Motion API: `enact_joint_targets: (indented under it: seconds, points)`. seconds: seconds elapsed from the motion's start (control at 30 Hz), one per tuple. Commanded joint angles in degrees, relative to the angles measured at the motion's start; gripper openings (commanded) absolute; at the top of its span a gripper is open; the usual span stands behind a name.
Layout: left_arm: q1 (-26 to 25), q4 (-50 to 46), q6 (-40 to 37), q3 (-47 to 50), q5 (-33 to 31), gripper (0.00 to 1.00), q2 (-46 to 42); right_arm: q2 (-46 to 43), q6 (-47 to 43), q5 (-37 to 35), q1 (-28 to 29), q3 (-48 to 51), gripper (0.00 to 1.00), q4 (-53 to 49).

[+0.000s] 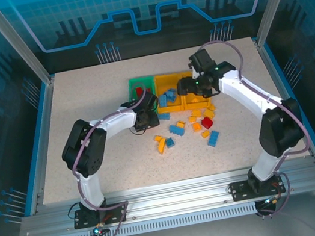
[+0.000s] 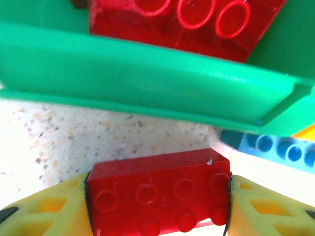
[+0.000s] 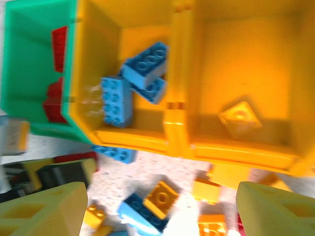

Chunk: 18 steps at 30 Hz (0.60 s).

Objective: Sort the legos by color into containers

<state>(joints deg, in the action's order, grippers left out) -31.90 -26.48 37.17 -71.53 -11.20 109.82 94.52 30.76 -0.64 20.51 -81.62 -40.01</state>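
My left gripper [image 2: 157, 204] is shut on a red lego [image 2: 158, 184], one yellow finger against each end, just in front of the green container's wall [image 2: 147, 78]. Another red lego [image 2: 182, 22] lies inside that container. From above, the left gripper [image 1: 147, 118] sits at the green container's [image 1: 137, 86] near edge. My right gripper [image 3: 157, 216] hangs open over the containers with nothing between its fingers [image 3: 44, 211]. The middle orange-yellow container [image 3: 113, 137] holds blue legos [image 3: 142, 66]. In the right orange-yellow container [image 3: 246, 147] lies one orange piece [image 3: 240, 118].
Loose legos lie scattered on the table in front of the containers: a red one [image 1: 207, 122], blue ones [image 1: 176, 130] [image 1: 213, 139] and orange ones [image 1: 161, 145]. A blue lego [image 2: 270, 147] lies against the green container's corner. Blue rails border the table sides.
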Motion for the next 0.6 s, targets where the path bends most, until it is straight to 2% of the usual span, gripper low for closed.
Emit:
enact_joint_targets:
  seconds: [0.0,0.1,0.23,0.43,0.57]
  points:
    - [-0.29,-2.64,-0.87,1.65,-1.61,0.51,-6.54,-3.98,-3.69,-4.84,-0.01,4.35,0.8,-1.35]
    - [-0.22,-4.08,-2.27,0.45,-3.26,0.53,-11.01,-5.94,-4.82,-6.77,-0.22,9.78,0.79,-1.74]
    - [0.37,-6.4,-5.45,-4.82,-4.08,0.54,-12.44,-7.93,-4.87,-6.54,-0.21,17.12,0.76,-0.48]
    - [5.2,-7.91,-9.25,-14.35,-1.06,0.55,-6.39,-11.33,-11.08,-5.33,0.13,25.34,0.73,4.73]
    - [8.2,-8.93,-10.93,-20.93,0.67,0.55,-0.27,-10.79,-15.42,-4.43,0.23,27.21,0.72,5.34]
